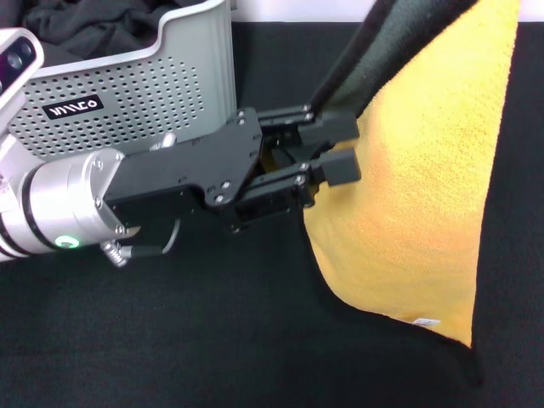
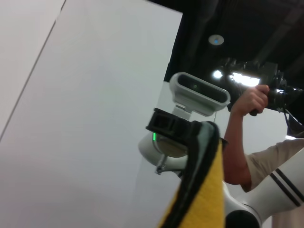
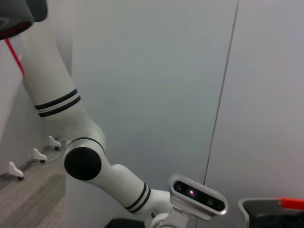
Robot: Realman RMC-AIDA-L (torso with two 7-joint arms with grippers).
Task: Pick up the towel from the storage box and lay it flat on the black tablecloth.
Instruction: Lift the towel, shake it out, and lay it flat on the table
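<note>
The left hand [image 1: 327, 153] reaches in from the left of the head view, its black fingers [image 1: 340, 167] pointing right at the towel's left edge. The two fingers stand a little apart, with the dark-edged fold of the towel [image 1: 425, 161] lying against their tips; whether they actually pinch the cloth cannot be told from here.

The towel hangs in the air on the right side of the scene, orange-yellow face toward the camera, its dark grey-black edging running up and out of the top of the head view. Its lower corner dips toward the near right, where a small white tag sits on the yellow, and that corner seems to reach the black tablecloth [image 1: 170, 340], which covers the desk from the near edge to the far side.

The storage box [image 1: 127, 93] stands at the far left on the tablecloth, just behind the left arm's silver wrist, its black label facing the camera. Dark cloth [image 1: 85, 25] lies bunched inside it.

In the left wrist view the towel [image 2: 204, 199] rises as a narrow yellow strip with dark edging, hanging from the black gripper of the other arm. A person holding a camera [image 2: 251, 80] stands behind.

The right hand is closed; the right wrist view shows only a white arm [image 3: 95, 171] before a grey wall.
</note>
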